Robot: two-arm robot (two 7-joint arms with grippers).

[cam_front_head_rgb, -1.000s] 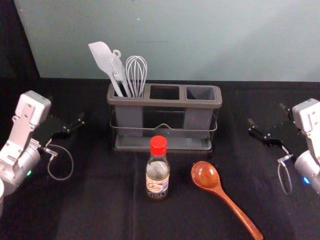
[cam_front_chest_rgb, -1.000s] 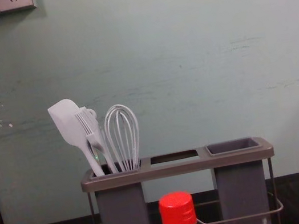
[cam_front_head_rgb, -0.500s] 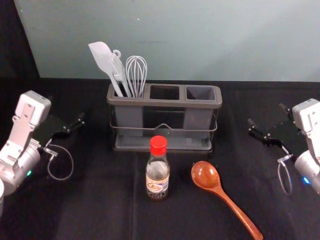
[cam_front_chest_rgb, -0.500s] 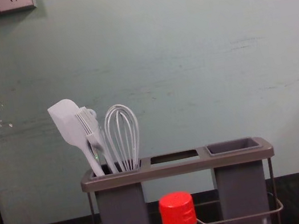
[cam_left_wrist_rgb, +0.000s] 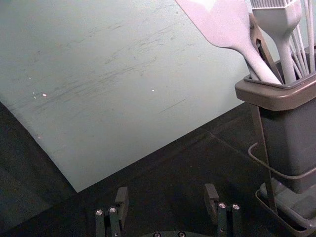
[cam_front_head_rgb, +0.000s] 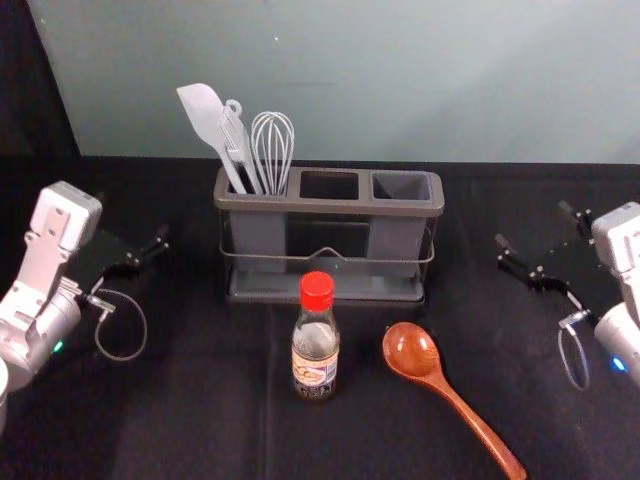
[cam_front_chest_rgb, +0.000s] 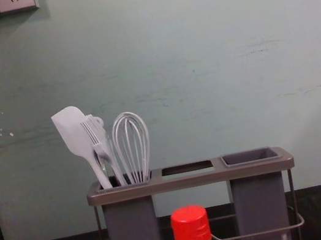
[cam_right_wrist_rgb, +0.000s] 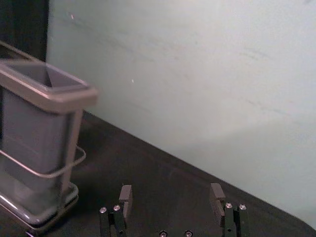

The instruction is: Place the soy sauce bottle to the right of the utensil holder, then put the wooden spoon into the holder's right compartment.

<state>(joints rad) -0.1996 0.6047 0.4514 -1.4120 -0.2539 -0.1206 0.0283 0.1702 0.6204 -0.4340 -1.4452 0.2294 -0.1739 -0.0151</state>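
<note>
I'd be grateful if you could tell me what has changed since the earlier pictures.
The right arm has shifted slightly toward the robot's right, its open gripper holding nothing. Nothing was grasped or released. The left gripper, soy sauce bottle, wooden spoon and utensil holder stayed as they were.

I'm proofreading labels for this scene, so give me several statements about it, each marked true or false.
1. The wooden spoon lies right of the soy sauce bottle. True.
2. The whisk stands in the right compartment of the utensil holder. False: it is in the left compartment.
3. The left hand, left of the holder, is open. True.
4. The right hand grips the bottle. False: it is open, right of the holder.
</note>
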